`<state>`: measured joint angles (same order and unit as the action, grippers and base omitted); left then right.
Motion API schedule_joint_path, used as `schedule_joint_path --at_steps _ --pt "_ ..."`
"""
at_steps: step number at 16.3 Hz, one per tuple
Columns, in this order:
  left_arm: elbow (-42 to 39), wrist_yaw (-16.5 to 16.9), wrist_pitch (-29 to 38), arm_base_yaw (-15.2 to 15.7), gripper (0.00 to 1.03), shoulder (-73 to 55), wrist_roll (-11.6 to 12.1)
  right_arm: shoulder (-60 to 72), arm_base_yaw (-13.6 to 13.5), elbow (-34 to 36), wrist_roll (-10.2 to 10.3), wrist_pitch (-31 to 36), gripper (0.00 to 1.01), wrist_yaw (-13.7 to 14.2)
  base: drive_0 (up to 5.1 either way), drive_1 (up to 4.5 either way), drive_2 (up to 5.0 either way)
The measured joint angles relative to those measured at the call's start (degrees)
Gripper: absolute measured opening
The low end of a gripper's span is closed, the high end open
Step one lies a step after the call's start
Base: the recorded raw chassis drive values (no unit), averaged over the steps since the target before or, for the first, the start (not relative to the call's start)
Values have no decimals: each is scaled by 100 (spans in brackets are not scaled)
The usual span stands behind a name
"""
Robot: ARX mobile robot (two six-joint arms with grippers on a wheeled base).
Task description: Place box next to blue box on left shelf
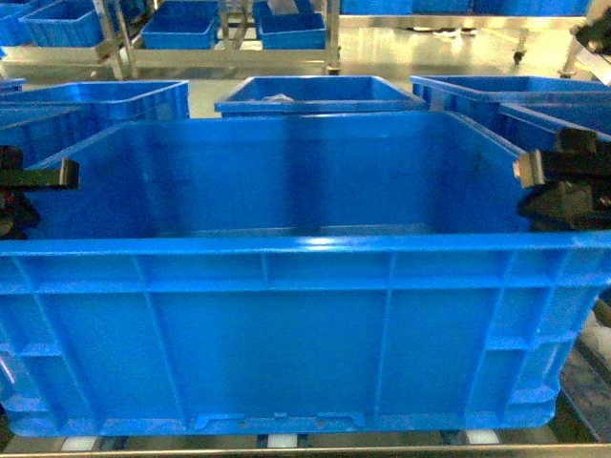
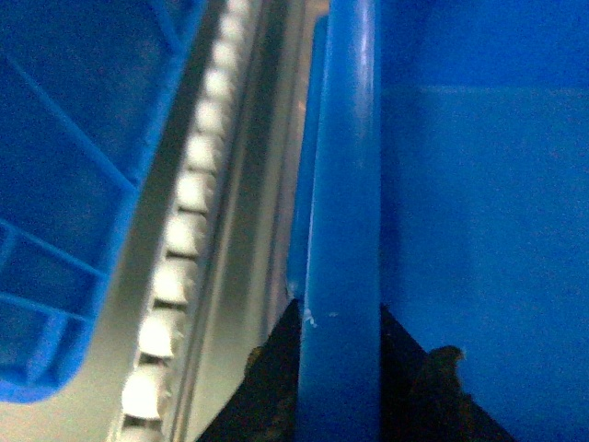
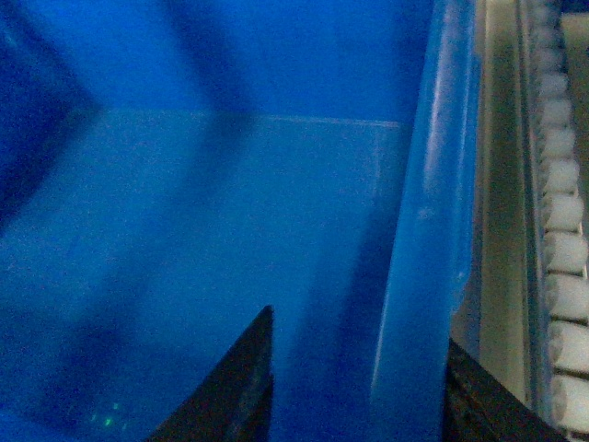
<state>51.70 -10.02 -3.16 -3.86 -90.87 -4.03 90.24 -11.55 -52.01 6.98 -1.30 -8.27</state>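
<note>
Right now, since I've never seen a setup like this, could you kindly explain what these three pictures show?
They come from a wheeled robot with two arms. The head camera looks forward at a large empty blue box resting on a roller shelf. The black left gripper and right gripper sit at the box's side rims. Each wrist camera looks down its own arm: dark fingers straddle the left rim, with another blue box beyond the white rollers; the right view shows fingers and rollers at the opposite rim. More blue crates stand behind.
</note>
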Motion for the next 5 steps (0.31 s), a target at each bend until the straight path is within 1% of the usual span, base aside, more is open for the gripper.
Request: schedule_joint_path --at_steps 1,2,3,4,5 --pt "-52 -310 503 -109 32 -28 -15 -70 -2 -42 -44 245 45 -153 0 0 0" --pt "-48 -282 955 -116 43 -20 -157 -72 -2 -33 -37 505 56 -136 0 0 0" --pt "-26 -339 1283 -111 54 17 -275 -72 0 -42 -39 704 67 129 0 0 0" --pt "-11 -529 1604 -81 65 44 -396 -72 0 -72 -39 737 78 160 0 0 0" --pt "37 -595 1679 -63 76 87 -483 -72 9 -79 -39 732 90 164 0 0 0"
